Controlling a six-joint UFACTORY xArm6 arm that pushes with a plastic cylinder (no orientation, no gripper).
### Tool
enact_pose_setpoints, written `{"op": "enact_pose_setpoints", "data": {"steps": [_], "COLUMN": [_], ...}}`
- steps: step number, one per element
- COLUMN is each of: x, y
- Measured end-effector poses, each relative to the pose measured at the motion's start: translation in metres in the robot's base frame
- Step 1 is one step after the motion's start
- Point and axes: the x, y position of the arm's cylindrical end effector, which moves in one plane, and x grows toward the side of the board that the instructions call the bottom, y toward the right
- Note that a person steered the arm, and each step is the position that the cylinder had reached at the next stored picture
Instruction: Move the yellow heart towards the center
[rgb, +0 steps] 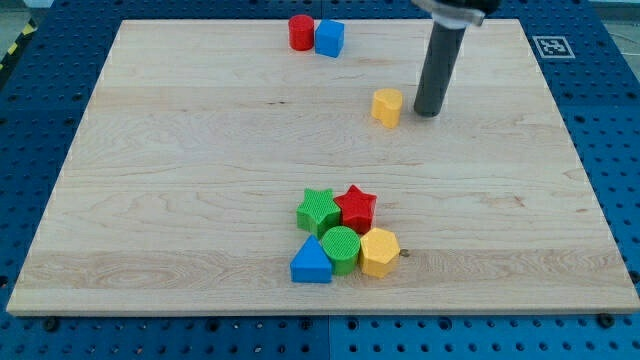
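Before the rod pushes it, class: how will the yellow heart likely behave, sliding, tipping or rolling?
The yellow heart looks squat and flat-bottomed, so it should slide on the smooth wooden board rather than tip or roll. It seems rigid and light. My tip stands just to its right; an off-centre push would probably spin it.

You are viewing an evenly and brightly lit scene. Light falls from above and is diffuse. Shadows are short and soft: a faint one sits under the rod at my tip (428, 112), and small ones hug the near cluster of blocks. The wooden board (200, 180) shows no glare. Focus is sharp throughout; edges appear straight.
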Motion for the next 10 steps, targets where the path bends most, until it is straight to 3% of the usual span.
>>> {"op": "enact_pose_setpoints", "data": {"steps": [5, 7, 10], "x": [-0.03, -0.015, -0.027], "y": [-0.017, -0.017, -0.022]}}
